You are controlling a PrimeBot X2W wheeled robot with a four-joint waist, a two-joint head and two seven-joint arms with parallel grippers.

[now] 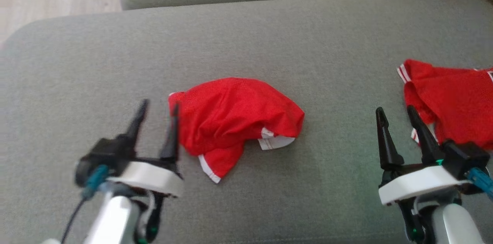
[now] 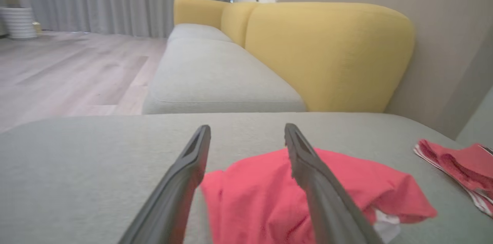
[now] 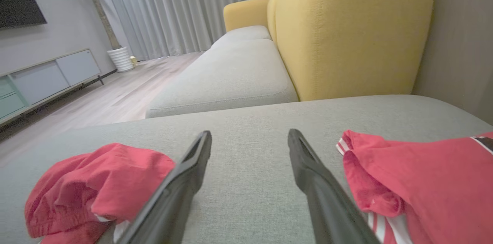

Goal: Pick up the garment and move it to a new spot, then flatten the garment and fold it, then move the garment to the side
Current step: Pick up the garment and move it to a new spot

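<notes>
Head camera: high, looking steeply down on grey cushion. Both wrist cameras: low, close to the cushion, facing 12 o'clock toward yellow backrest. All three share crumpled red garment; second red garment at 3 o'clock.

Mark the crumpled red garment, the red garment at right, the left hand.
crumpled red garment (image 1: 235, 115): head view, middle of cloth.
red garment at right (image 1: 454, 94): head view, bare top fold.
left hand (image 1: 160, 104): head view, midway between fingertips.
</notes>
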